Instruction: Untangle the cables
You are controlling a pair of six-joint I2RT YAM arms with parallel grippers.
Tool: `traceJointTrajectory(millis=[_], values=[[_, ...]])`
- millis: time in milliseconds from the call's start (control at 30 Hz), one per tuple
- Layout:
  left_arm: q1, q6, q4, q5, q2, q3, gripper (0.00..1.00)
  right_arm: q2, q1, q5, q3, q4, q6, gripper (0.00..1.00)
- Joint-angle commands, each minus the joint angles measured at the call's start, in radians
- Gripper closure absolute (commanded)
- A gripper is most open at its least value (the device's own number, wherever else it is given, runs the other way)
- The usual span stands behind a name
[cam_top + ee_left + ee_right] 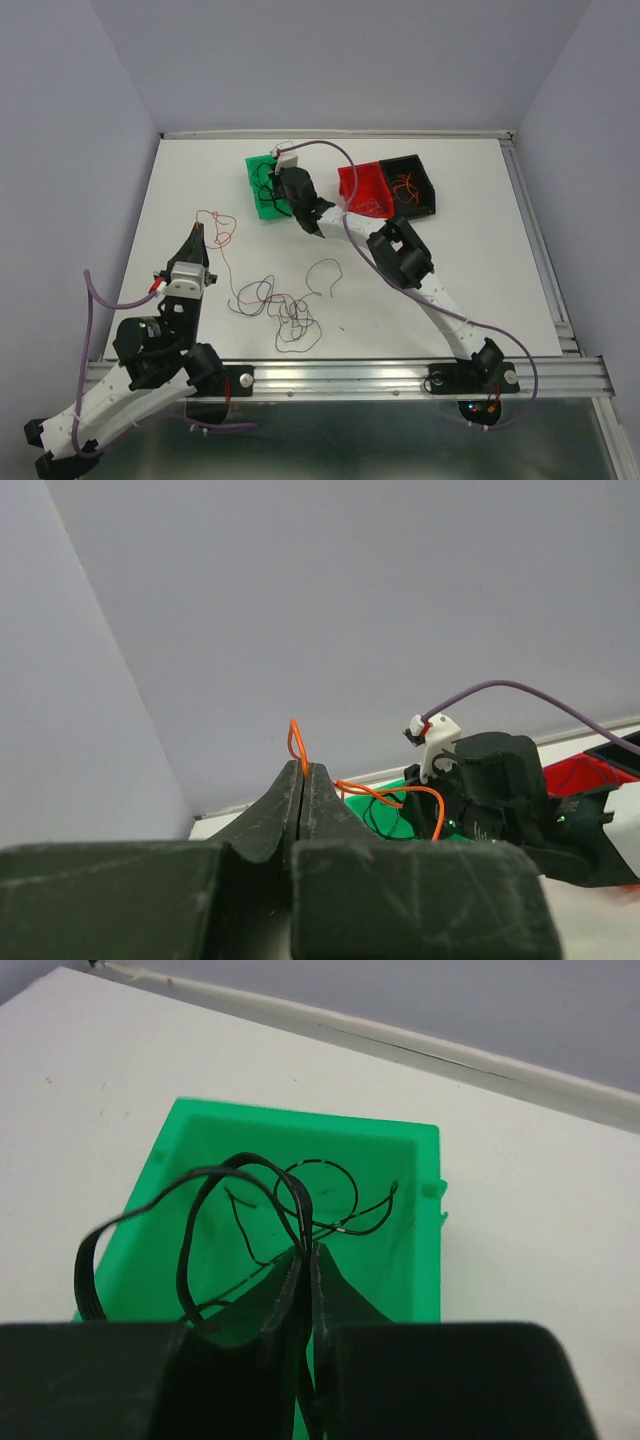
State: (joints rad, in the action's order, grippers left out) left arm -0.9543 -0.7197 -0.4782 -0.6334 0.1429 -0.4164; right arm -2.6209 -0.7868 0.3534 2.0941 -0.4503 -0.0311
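Left gripper (303, 772): fingers pressed flat together, no gap between them, pinching an orange wire (296, 738) at the very tips. A small loop of the wire stands up above the pinch, and a longer run curls off to the right. From the top camera the gripper is held over the left part of the table (450, 250). The wire arcs out past the fingertips, then trails down toward the middle.

Right gripper (306, 1255): also closed, tips clamped on a black wire (190, 1222). The wire springs out in two large loops to the left of the fingers. The gripper is above the green bin (200, 1125). One loop hangs over the bin's left wall, the rest over its inside. A few thinner black strands lie curled on the bin floor.

Tangle of wires (285, 310): on the table near the front edge, between the two arm bases. Dark, blue-purple and red strands are looped through one another, and single curls stray out to the left and upper right.

Bins: the green bin is at the back of the table, left of centre. A red bin (362, 188) and a black bin (412, 172) touch side by side to its right. The black bin holds some orange strands. Cannot tell what is in the red bin.
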Motion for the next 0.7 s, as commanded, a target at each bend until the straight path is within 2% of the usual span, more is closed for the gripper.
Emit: traceJointTrajectory(millis=[0,33,233,400,667], values=[[-0.003,0.009,-0.037,-0.006,0.012,-0.002,1.00,-0.002,0.001,0.032,0.081,0.022,0.022,0.83],[-0.003,0.009,-0.037,-0.006,0.012,-0.001,1.00,0.004,0.001,0.033,0.080,0.021,0.022,0.75],[-0.001,0.009,-0.037,-0.008,0.012,-0.001,1.00,0.077,-0.003,0.021,0.075,0.024,0.022,0.65],[-0.003,0.008,-0.037,-0.011,0.011,-0.001,1.00,0.137,-0.012,0.041,0.049,0.038,0.022,0.48],[-0.003,0.009,-0.031,0.003,0.055,-0.002,1.00,0.323,-0.014,0.047,-0.137,0.091,-0.003,0.40]])
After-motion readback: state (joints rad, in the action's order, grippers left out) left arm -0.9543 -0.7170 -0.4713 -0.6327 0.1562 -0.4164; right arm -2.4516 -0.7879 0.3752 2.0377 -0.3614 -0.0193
